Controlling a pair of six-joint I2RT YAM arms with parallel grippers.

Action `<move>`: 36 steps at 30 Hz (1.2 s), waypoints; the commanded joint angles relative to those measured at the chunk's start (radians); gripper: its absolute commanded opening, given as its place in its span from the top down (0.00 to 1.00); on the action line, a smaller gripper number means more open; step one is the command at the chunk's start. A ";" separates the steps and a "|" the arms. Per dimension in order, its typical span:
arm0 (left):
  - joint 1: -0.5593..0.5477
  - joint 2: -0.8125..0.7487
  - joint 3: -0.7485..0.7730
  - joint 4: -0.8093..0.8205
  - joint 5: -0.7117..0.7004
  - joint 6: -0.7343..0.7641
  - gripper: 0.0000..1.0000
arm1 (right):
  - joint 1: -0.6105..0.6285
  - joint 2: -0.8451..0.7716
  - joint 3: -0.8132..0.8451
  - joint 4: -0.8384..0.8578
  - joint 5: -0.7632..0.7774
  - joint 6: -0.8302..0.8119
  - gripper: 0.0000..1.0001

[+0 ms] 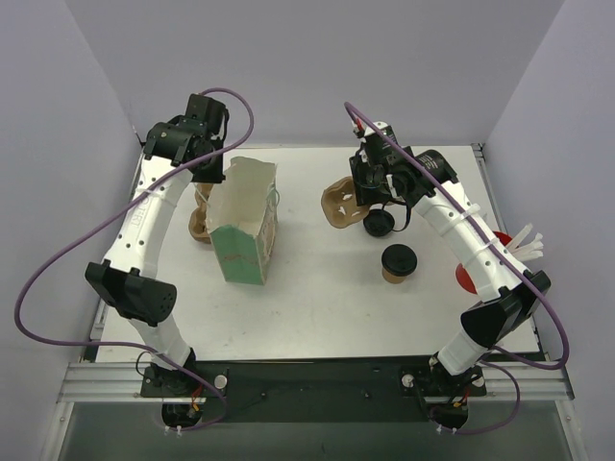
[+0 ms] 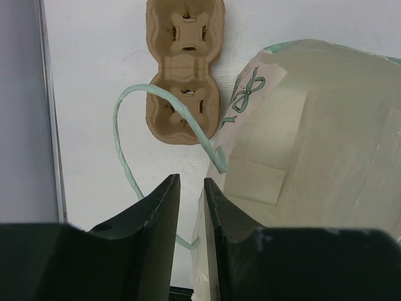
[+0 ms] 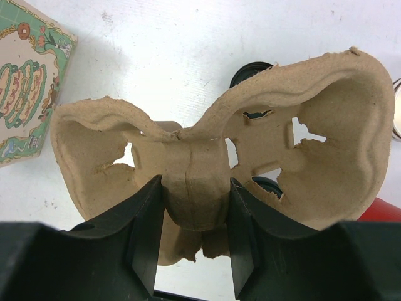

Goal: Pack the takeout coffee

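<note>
A takeout coffee (image 1: 397,261), a brown paper cup with a black lid, stands on the white table right of centre. A second black-lidded cup (image 1: 380,224) stands just behind it, below my right gripper; its lid (image 3: 250,68) shows past the carrier. My right gripper (image 1: 370,192) (image 3: 194,182) is shut on the middle bridge of a tan pulp cup carrier (image 1: 341,204) (image 3: 326,138), held above the table. My left gripper (image 1: 207,173) (image 2: 192,179) is nearly closed on the left rim of the open paper bag (image 1: 245,240) (image 2: 313,125).
A second pulp carrier (image 1: 200,219) (image 2: 185,69) lies left of the bag, under my left arm. The bag's green handle (image 2: 119,144) loops out over the table. A red object (image 1: 468,279) and white pieces (image 1: 524,245) lie at the right edge.
</note>
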 commanded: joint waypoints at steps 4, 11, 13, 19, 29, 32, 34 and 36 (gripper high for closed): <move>0.022 -0.014 -0.056 0.035 0.071 0.025 0.65 | 0.012 -0.029 0.025 -0.026 0.012 -0.002 0.71; 0.045 -0.025 -0.118 0.066 0.091 0.028 0.64 | 0.017 -0.023 0.026 -0.026 0.012 -0.002 0.71; 0.060 -0.020 -0.147 0.086 0.109 0.029 0.65 | 0.017 -0.024 0.026 -0.027 0.010 -0.002 0.71; 0.065 -0.017 -0.178 0.135 0.133 0.041 0.90 | 0.020 -0.035 0.029 -0.026 0.023 -0.008 0.71; -0.156 0.086 0.204 0.054 -0.030 0.169 1.00 | 0.054 -0.157 0.104 0.048 -0.081 -0.005 0.71; -0.248 0.132 0.226 0.042 -0.099 0.190 1.00 | 0.083 -0.228 0.079 0.193 -0.181 0.010 0.71; -0.300 0.170 0.224 0.040 -0.148 0.222 1.00 | 0.095 -0.298 -0.021 0.291 -0.245 0.021 0.70; -0.320 0.192 0.233 0.049 -0.145 0.223 1.00 | 0.100 -0.348 -0.108 0.452 -0.339 0.047 0.68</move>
